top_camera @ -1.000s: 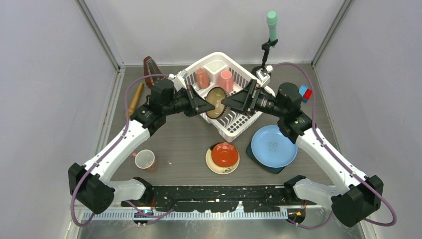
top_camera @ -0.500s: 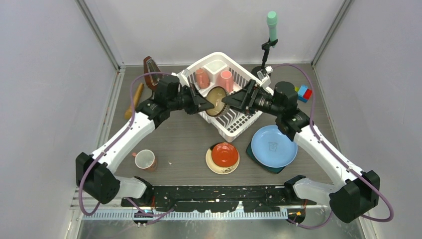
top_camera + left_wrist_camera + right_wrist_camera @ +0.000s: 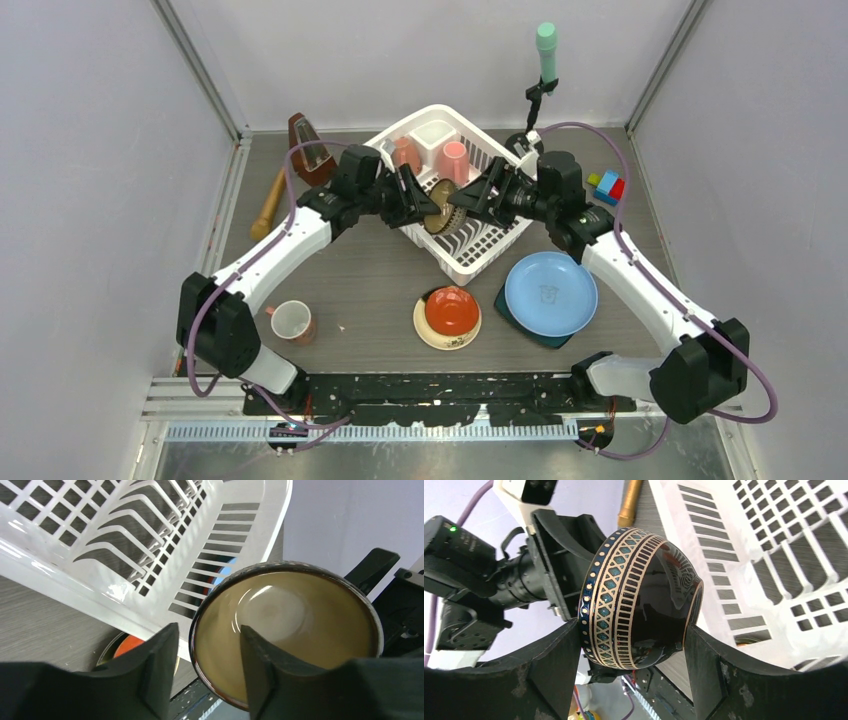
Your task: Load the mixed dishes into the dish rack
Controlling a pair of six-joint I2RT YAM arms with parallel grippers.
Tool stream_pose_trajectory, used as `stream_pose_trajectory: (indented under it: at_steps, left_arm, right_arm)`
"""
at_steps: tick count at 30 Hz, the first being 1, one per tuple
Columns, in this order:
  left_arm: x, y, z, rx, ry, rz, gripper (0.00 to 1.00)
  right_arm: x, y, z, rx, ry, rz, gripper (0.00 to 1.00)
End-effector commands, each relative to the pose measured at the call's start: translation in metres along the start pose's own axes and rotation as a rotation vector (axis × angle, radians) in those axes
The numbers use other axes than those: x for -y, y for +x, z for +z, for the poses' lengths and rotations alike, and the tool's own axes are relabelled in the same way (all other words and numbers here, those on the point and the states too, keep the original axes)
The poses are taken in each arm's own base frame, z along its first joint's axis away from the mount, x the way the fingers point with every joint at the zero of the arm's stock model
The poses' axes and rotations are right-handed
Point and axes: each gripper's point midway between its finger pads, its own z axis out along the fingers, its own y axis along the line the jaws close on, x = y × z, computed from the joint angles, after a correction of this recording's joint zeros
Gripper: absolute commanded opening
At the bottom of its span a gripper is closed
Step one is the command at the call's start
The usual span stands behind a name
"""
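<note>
Two grippers of mine meet over the white dish rack (image 3: 482,258). My right gripper (image 3: 631,632) clamps the brown bowl (image 3: 439,206), tipped on edge above the rack; my left gripper (image 3: 207,635) stands parted, its fingers (image 3: 160,672) loosely straddling the bowl's rim.

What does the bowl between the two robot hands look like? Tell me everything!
The bowl is shiny dark brown outside, with a tan and teal patterned band under its rim, and smooth tan inside. It looks glazed. It is tipped on its side over the dish rack. The right gripper clamps it from rim to base; the left gripper, open, straddles its rim.
</note>
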Motion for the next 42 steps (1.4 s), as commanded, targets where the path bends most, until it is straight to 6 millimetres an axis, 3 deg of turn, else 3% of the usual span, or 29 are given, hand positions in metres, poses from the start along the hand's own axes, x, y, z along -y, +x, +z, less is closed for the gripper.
stream_pose_trajectory:
  at_steps: [1, 6, 9, 10, 12, 20, 27, 33, 42]
  left_arm:
    - [0.009, -0.024, -0.013, 0.074, 0.004, 0.028, 0.56]
    - [0.006, -0.030, -0.019, 0.077, -0.014, 0.037, 0.76]
    - [-0.008, -0.037, -0.038, 0.077, -0.086, 0.068, 0.85]
    - [-0.014, -0.040, -0.046, 0.089, -0.112, 0.079, 0.86]
    - [-0.026, -0.043, -0.064, 0.113, -0.159, 0.093, 0.88]
    - [-0.044, -0.025, -0.117, 0.163, -0.225, 0.153, 0.90]
    - [-0.056, 0.002, -0.155, 0.136, -0.300, 0.205, 0.90]
    - [-0.059, 0.015, -0.193, 0.203, -0.342, 0.222, 0.90]
    - [-0.074, 0.017, -0.198, 0.219, -0.402, 0.224, 0.90]
  right_arm:
    - [-0.026, -0.031, -0.009, 0.092, -0.031, -0.105, 0.01]
    - [-0.015, -0.038, -0.001, 0.107, 0.014, -0.143, 0.00]
    - [-0.004, -0.051, 0.008, 0.118, 0.072, -0.256, 0.00]
    - [0.014, -0.049, 0.014, 0.092, 0.140, -0.261, 0.00]
    - [0.026, -0.054, 0.022, 0.057, 0.213, -0.348, 0.00]
    - [0.045, -0.077, 0.065, -0.013, 0.352, -0.627, 0.00]
    - [0.071, -0.061, 0.109, -0.199, 0.377, -0.853, 0.00]
    - [0.100, -0.067, 0.127, -0.220, 0.565, -1.000, 0.00]
    - [0.113, -0.079, 0.161, -0.141, 0.764, -1.158, 0.00]
